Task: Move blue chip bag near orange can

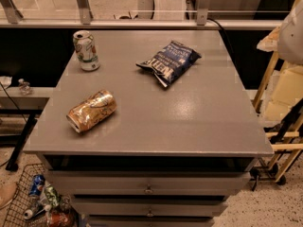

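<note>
The blue chip bag (169, 60) is a crinkled dark navy bag with white lettering. It lies flat on the grey tabletop (189, 122), towards the back and right of centre. The orange can (91, 111) is a shiny, dented orange-gold can with a silver end. It lies on its side near the front left of the table, well apart from the bag. My right gripper is partly in view at the right edge, and nothing is touching the bag or the can.
A white-and-green can (86, 50) stands upright at the back left corner. The table has drawers (149, 189) below its front edge. A wire basket (23, 200) of cans sits on the floor at the left. A wooden frame (265, 82) stands at the right.
</note>
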`<action>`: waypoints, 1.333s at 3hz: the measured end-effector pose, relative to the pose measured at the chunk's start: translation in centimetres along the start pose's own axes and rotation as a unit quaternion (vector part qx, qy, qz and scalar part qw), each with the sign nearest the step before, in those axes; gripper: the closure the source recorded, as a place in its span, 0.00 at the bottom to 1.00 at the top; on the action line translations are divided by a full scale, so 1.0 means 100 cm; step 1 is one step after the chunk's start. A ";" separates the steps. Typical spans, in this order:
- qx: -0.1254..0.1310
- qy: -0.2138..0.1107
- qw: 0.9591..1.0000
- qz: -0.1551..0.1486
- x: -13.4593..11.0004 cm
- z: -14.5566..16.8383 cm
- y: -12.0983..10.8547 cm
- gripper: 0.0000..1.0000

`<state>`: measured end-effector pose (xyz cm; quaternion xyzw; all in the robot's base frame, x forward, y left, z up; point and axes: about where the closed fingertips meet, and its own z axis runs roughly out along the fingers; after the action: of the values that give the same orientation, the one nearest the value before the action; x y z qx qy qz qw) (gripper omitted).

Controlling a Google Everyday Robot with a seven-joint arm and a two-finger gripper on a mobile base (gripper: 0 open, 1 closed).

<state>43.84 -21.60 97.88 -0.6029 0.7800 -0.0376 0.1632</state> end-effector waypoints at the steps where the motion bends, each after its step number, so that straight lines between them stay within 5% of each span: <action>1: 0.000 0.000 1.000 0.000 0.000 0.000 0.000 0.00; 2: 0.004 -0.015 1.000 -0.005 -0.002 0.000 -0.003 0.00; 3: 0.031 -0.046 0.997 -0.055 -0.016 0.019 -0.042 0.00; 4: 0.064 -0.090 0.986 -0.122 -0.041 0.048 -0.094 0.00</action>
<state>54.93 -19.59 96.61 -0.6826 0.6789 -0.0527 0.2652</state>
